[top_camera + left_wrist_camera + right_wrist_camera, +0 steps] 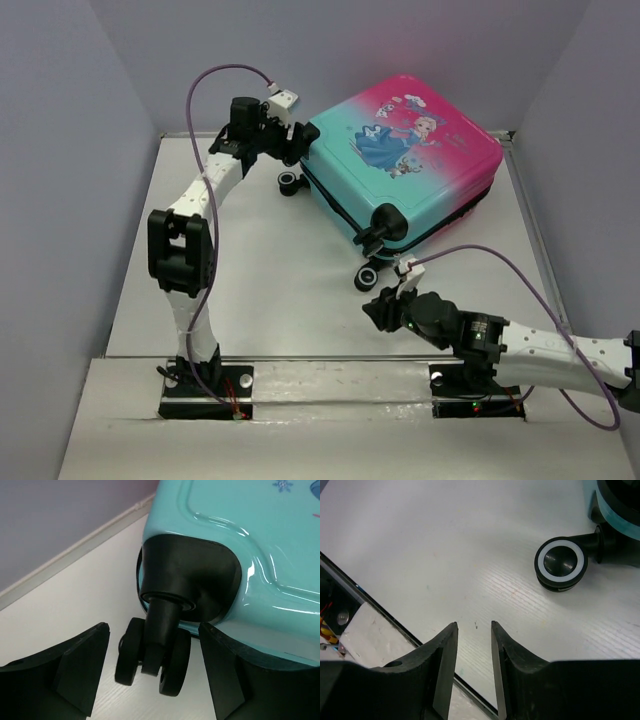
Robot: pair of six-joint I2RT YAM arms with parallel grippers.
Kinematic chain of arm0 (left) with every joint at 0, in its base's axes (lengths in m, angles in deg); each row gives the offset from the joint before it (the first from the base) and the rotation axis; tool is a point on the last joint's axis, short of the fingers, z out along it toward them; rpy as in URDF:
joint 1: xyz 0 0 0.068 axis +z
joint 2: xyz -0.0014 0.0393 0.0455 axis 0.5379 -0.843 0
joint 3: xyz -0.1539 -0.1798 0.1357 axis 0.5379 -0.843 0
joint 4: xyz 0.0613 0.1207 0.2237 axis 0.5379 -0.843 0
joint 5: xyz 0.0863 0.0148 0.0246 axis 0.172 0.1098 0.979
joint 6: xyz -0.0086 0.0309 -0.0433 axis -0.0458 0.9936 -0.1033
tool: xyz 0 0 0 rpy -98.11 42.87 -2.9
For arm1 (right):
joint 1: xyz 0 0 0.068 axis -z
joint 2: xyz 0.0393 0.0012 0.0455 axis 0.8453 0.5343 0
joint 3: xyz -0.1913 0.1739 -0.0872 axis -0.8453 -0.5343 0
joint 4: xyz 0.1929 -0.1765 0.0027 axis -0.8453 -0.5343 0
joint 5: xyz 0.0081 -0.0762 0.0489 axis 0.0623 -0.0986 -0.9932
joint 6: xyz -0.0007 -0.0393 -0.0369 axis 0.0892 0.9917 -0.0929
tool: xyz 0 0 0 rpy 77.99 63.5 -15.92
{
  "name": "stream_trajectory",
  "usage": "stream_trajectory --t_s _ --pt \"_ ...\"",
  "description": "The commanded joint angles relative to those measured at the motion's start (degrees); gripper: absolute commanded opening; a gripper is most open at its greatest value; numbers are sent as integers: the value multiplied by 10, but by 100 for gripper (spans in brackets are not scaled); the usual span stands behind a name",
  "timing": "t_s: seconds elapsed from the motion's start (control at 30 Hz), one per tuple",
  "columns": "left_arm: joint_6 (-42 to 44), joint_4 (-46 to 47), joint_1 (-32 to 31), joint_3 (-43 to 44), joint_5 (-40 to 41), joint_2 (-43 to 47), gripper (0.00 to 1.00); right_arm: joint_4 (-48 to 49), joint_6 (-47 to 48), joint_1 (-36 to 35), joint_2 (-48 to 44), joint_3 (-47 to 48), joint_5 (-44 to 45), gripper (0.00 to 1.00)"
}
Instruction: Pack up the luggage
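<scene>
A: Where did the luggage (405, 160) lie from each end effector?

B: It lay flat on the worktop (270, 280), princess side up. The left end effector (154, 628) was hard against its far-left corner, and the shell rose just ahead and to the right of the fingers. The jaws gaped wide and straddled the corner caster (150, 657) without pinching it.

A: And the right one?

B: The right end effector (474, 625) hovered over bare worktop, jaws parted only narrowly, holding nothing. The near caster (561, 564) sat ahead and to its right, well apart.

A: So which arm was nearer?

B: The left, clearly. The case's long axis seemed to run away from the wheeled edge toward the far right, so both arms faced the wheel end.

A: Anything inside?

B: I couldn't tell — the shell looked shut along its seam, and nothing loose lay nearby to pack.
</scene>
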Motion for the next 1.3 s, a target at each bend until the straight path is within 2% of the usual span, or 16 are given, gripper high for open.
stream_trajectory --t_s 0.0,0.1,0.13,0.17,0.23,0.27,0.3,0.37,0.5,0.57,0.73,0.77,0.87,1.03,1.2,1.27 --pt "28 -39 -28 47 1 -21 75 -13 -9 0 -37 17 39 44" --pt "23 -39 -32 56 9 -34 66 -40 -19 6 -52 19 53 46" --pt "22 -39 -34 57 19 -38 55 -48 -21 6 -59 21 57 47" --pt "20 -37 -34 59 25 -42 51 -63 -25 13 -62 22 64 47" --pt "19 -35 -35 59 37 -45 21 -73 -29 22 -65 24 67 47" --pt "18 -33 -36 58 47 -44 11 -77 -29 41 -65 24 64 47" --pt "16 -31 -35 50 52 -42 6 -78 -26 54 -64 26 50 47" --pt "6 -10 -35 29 78 -20 6 -82 -22 90 -59 33 33 47" --pt "-47 75 -27 -116 142 54 6 -63 15 256 -38 46 -84 46" --pt "-85 100 -26 -180 177 92 6 -53 32 296 -22 63 -121 46" --pt "-180 93 -27 -253 268 169 6 -20 56 378 32 88 -191 46" --pt "-194 78 -27 -260 268 201 6 14 68 386 41 87 -233 46" --pt "-239 54 -27 -280 277 280 6 71 86 391 60 80 -265 46" --pt "-263 14 -27 -323 277 384 6 93 121 426 74 94 -317 44" --pt "-273 -26 -27 -314 260 460 6 138 117 462 83 69 -362 43" --pt "-269 -57 -27 -302 266 463 19 170 108 462 72 37 -365 44"
